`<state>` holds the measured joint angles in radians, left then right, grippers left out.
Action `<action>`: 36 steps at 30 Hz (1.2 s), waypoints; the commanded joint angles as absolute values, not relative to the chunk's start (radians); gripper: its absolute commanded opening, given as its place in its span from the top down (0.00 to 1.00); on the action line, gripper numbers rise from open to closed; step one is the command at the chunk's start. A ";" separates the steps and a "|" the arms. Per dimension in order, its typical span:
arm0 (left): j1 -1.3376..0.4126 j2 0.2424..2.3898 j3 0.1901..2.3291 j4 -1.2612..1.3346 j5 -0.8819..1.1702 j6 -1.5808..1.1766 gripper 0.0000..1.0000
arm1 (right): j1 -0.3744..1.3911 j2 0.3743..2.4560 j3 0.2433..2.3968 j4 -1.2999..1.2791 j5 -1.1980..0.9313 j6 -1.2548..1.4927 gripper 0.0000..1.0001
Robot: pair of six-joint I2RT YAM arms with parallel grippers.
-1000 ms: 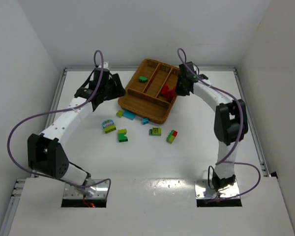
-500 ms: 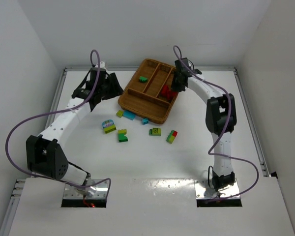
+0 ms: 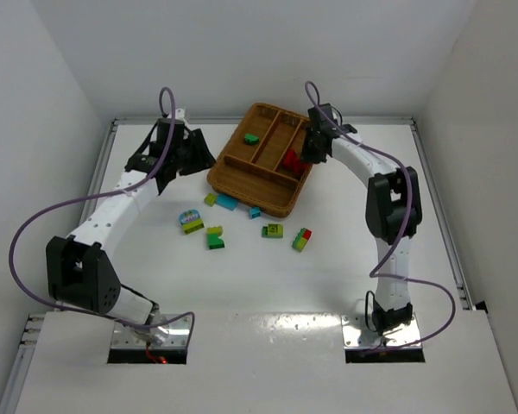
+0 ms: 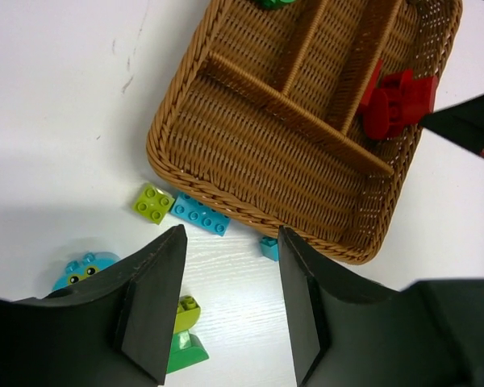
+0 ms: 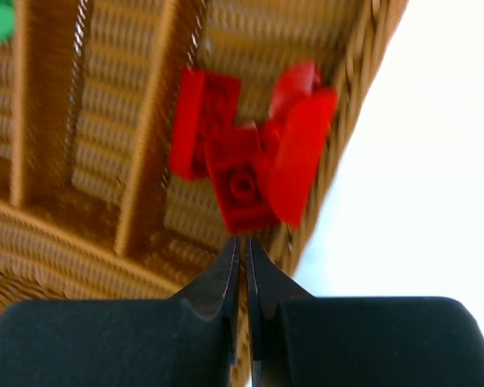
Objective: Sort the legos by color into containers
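Note:
The brown wicker tray (image 3: 242,177) sits at the back centre. Its right compartment holds red legos (image 3: 293,161), and a green lego (image 3: 252,138) lies in the far left one. My right gripper (image 3: 303,156) hovers over the right compartment. In the right wrist view it (image 5: 243,242) is shut and empty, its tips just short of the red legos (image 5: 250,161). My left gripper (image 3: 192,161) is open and empty left of the tray. In the left wrist view it (image 4: 230,314) is above bare table near a blue lego (image 4: 200,216) and a lime lego (image 4: 153,203).
Loose legos lie in front of the tray: lime (image 3: 210,199), blue (image 3: 227,203), small blue (image 3: 255,212), a blue-and-lime figure (image 3: 190,222), lime on green (image 3: 215,237), green (image 3: 273,230), red with lime (image 3: 301,239). White walls enclose the table.
My right gripper has shifted left from the tray's right rim to over the red legos, and its elbow has swung. My left gripper has drawn back slightly to the upper left.

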<state>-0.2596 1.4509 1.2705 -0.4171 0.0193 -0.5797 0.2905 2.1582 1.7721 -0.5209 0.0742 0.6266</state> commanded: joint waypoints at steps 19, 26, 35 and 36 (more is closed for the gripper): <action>-0.239 1.471 1.298 -0.411 0.043 -0.566 0.49 | 0.265 2.321 2.099 -0.571 0.069 0.592 0.94; -0.239 1.482 1.298 -0.411 0.032 -0.557 0.49 | 0.296 2.068 1.706 -0.434 0.058 0.592 0.94; -0.239 1.473 1.289 -0.411 0.043 -0.557 0.49 | 0.255 2.141 1.754 -0.443 0.078 0.592 0.94; -0.239 1.473 1.289 -0.411 0.043 -0.557 0.49 | 0.255 2.169 1.797 -0.484 0.078 0.592 0.94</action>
